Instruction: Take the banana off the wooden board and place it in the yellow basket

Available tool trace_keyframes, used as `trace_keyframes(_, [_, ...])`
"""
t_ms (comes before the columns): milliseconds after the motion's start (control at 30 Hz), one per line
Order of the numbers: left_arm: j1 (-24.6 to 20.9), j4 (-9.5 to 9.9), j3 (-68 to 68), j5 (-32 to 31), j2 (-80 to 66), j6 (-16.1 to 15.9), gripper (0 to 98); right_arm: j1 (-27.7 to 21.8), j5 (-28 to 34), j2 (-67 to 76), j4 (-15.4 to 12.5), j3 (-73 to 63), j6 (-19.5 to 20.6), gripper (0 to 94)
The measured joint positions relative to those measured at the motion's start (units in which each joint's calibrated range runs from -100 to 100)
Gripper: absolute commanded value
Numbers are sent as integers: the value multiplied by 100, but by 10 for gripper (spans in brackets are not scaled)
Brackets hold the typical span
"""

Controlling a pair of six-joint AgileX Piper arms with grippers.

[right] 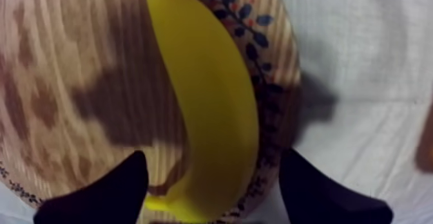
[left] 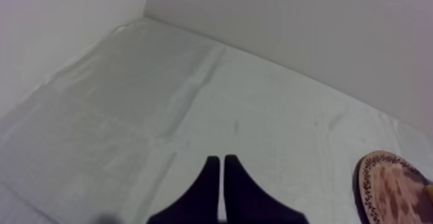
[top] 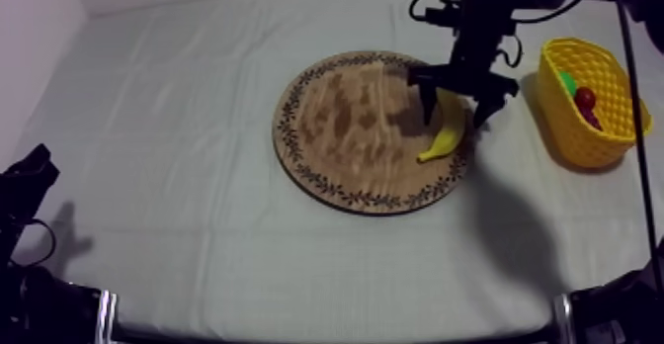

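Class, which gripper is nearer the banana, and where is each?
Right. The right gripper is open over the banana, a finger on each side; the left gripper sits shut at the far left of the table.

Free room: you have bare cloth (top: 168, 170) across the left half of the table and along its near edge, plus a narrow strip between the wooden board (top: 346, 121) and the yellow basket (top: 593, 148); your left gripper (left: 222, 178), fingers together, sits low over open cloth. Obstacles: the banana (top: 447, 138) lies at the board's right rim between the parted fingers of your right gripper (top: 456, 111), and the right arm (top: 484, 12) comes in at the upper right, just beside the basket. The basket's mouth is open from above, with a small red fruit (top: 585, 97) lying inside.
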State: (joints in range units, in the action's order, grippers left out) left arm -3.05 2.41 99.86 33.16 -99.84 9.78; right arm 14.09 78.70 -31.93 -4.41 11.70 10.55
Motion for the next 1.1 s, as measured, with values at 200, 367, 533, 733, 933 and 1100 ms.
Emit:
trace_keyframes(200, [0,0,0,0,0,0,1,-54,-138,-128,-10,-46,-85,341])
trace_keyframes(367, [0,0,0,0,0,0,1,-62,-217,-161,7,-55,-159,233])
trace_keyframes(533, [0,0,0,0,0,0,1,-31,-244,-118,70,15,-174,191])
trace_keyframes(733, [0,0,0,0,0,0,1,-18,-244,113,125,90,-169,183])
trace_keyframes(933, [0,0,0,0,0,0,1,22,82,510,238,58,-241,188])
trace_keyframes(1100, [0,0,0,0,0,0,1,13,395,962,357,-131,-315,197])
